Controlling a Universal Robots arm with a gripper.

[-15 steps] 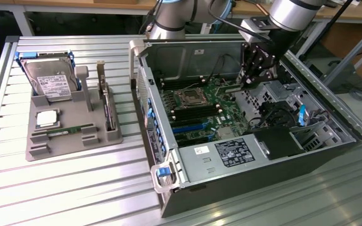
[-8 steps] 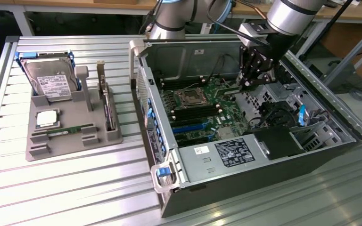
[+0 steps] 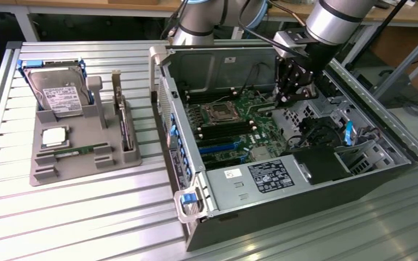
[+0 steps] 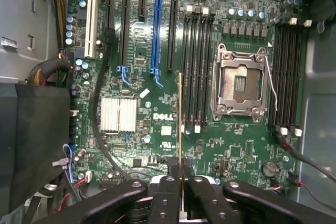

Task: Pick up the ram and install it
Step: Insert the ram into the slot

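Note:
The ram shows edge-on as a thin green-gold strip, held upright above the motherboard. My gripper is shut on its upper edge, with black fingers on both sides. The stick hangs just beside the row of black memory slots, on the side away from the open CPU socket, and runs parallel to them. In the exterior view my gripper reaches down into the open computer case, over the far part of the board near the socket.
On the exterior view's left, a grey tray holds a hard drive, a square silver processor chip, a narrow green stick and an upright card with a bracket. Case walls, black cables and a heatsink surround the board.

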